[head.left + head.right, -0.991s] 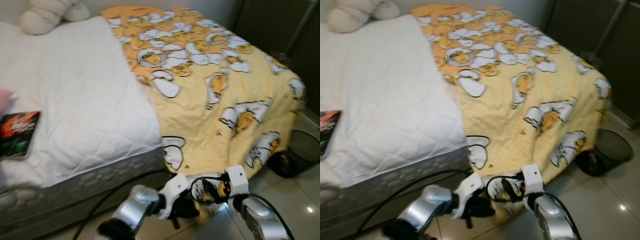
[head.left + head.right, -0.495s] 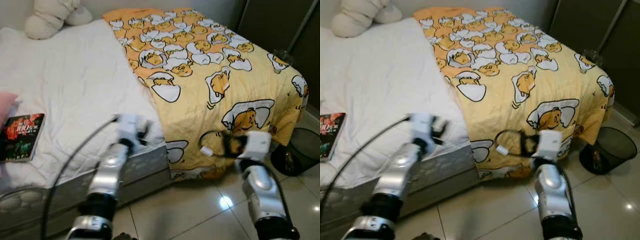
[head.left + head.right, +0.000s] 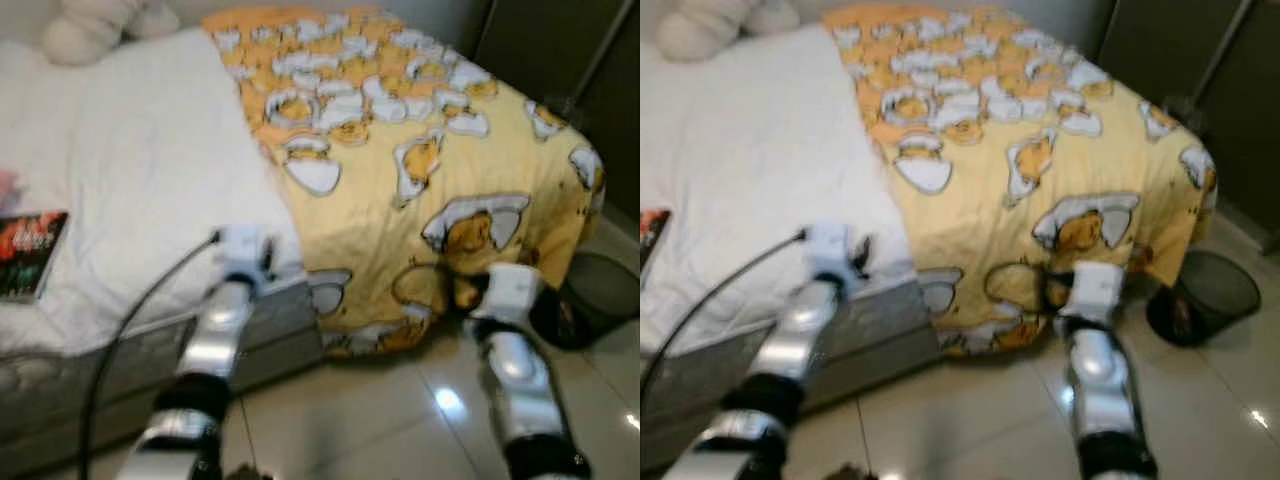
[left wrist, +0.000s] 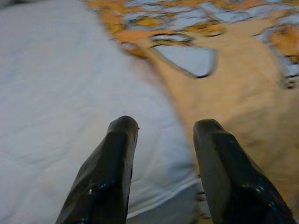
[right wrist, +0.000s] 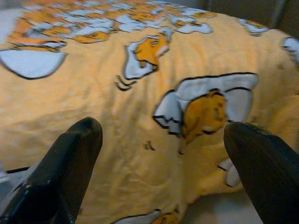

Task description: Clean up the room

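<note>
The yellow blanket [image 3: 440,150] is soft matt cloth; the white mattress cover [image 3: 130,170] quilted — the floor [image 3: 380,420] glossy tile, the fingers [image 4: 110,172] shiny black plastic.

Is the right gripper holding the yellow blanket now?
No: the right gripper is open, its fingers spread apart before the yellow blanket.

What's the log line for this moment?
left tool: open, over white sheet | right tool: open, facing yellow blanket | nothing held
</note>
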`<state>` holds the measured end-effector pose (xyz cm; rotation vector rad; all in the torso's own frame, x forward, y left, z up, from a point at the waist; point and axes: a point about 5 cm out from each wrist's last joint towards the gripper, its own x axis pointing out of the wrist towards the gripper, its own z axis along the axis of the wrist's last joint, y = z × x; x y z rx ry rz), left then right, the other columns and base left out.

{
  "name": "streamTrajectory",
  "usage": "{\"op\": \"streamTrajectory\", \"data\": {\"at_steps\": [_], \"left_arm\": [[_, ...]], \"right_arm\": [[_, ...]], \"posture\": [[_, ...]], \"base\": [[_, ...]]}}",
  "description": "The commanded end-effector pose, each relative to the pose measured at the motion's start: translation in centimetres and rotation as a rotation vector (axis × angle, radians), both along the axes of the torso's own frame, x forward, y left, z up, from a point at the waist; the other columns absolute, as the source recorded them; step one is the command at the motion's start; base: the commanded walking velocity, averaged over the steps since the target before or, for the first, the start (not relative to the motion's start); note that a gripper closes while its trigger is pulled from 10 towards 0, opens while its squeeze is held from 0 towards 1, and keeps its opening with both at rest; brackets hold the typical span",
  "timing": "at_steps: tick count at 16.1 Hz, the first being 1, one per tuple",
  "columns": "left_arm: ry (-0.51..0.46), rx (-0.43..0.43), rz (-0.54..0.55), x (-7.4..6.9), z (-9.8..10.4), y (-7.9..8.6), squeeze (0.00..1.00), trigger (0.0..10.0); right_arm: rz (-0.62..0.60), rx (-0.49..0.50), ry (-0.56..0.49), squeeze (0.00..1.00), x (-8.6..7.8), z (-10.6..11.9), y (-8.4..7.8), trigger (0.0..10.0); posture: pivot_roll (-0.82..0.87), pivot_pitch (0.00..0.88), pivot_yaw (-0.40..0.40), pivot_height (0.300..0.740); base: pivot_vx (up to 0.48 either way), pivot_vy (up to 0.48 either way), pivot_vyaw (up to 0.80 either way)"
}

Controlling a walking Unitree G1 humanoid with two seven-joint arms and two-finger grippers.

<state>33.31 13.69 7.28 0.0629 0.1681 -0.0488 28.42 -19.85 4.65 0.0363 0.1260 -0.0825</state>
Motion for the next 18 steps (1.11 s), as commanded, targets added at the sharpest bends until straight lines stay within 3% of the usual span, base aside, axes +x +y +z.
{"op": "streamTrajectory", "data": {"at_steps": [1, 4, 7, 8, 11, 13, 18], "left_arm": [[-0.006, -0.01, -0.015, 0.1, 0.0, -1.1, 0.0, 10.0], [-0.008, -0.032, 0.009, -0.1, -0.3, -1.0, 0.0, 10.0], [-0.063, 0.02, -0.008, -0.9, -0.2, -0.4, 0.0, 10.0], [-0.117, -0.042, 0.013, -0.8, 0.7, -0.3, 0.0, 10.0], [-0.122, -0.093, 0.03, 0.0, 1.4, -1.0, 0.0, 10.0], [-0.12, -0.097, 0.021, -0.1, 1.3, -1.3, 0.0, 10.0], [-0.132, -0.058, -0.035, 0.2, 1.5, -1.6, 0.0, 10.0]], "right_arm": [[-0.014, -0.022, -0.005, 0.0, -0.2, 0.1, -0.7, 10.0], [0.006, -0.014, -0.005, 0.0, -0.5, -0.1, -0.5, 10.0], [0.067, -0.01, -0.037, 0.0, -0.6, 0.5, -0.1, 10.0], [0.086, -0.007, -0.045, 0.0, -0.7, 0.5, -0.1, 10.0], [0.108, -0.01, -0.04, 0.0, -0.6, 0.5, 0.3, 10.0], [0.142, -0.033, -0.034, 0.0, -0.5, 0.6, 0.8, 10.0], [0.104, -0.012, -0.023, 0.0, -0.9, 0.2, 0.1, 10.0]], "posture": [[0.0, 0.0, 0.022, 0.74], [-0.01, 0.0, 0.028, 0.74], [-0.01, 0.0, 0.024, 0.74], [0.0, 0.0, 0.019, 0.74], [0.0, 0.0, 0.015, 0.74], [0.0, 0.0, 0.015, 0.74], [-0.02, 0.0, 0.021, 0.74]], "base": [[0.0, -0.42, 0.59], [0.259, -0.401, 0.57], [0.123, 0.0, 0.56], [0.0, 0.0, 0.56], [0.353, -0.318, 0.37], [0.424, 0.0, 0.0], [0.424, 0.0, 0.74]]}}
